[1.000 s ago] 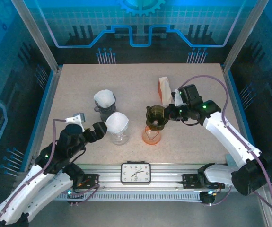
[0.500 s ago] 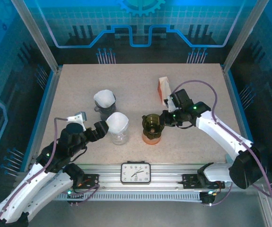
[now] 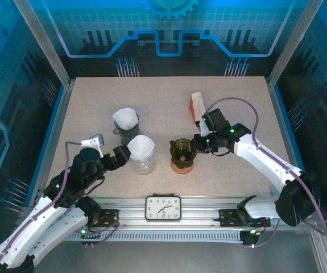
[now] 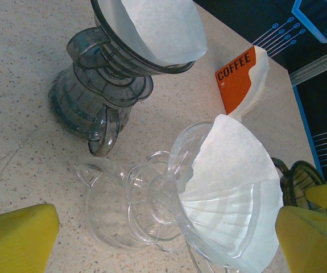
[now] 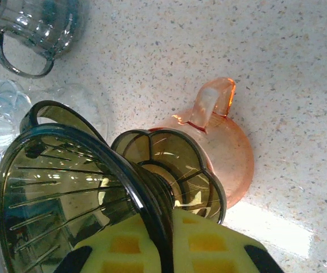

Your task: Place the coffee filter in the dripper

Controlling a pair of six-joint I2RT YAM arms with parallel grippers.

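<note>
We should hold the right gripper (image 3: 194,146) clenched on the rim of the empty brown dripper (image 3: 181,149) and seat it level on the orange jug (image 3: 181,166) before fetching a filter from the filter pack (image 3: 197,105) behind it. The left gripper (image 3: 119,154) stands released. A second ago the dripper hung behind the uncovered jug.

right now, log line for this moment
right tool: shut on dark olive dripper over orange glass server | left tool: open beside clear glass dripper
</note>
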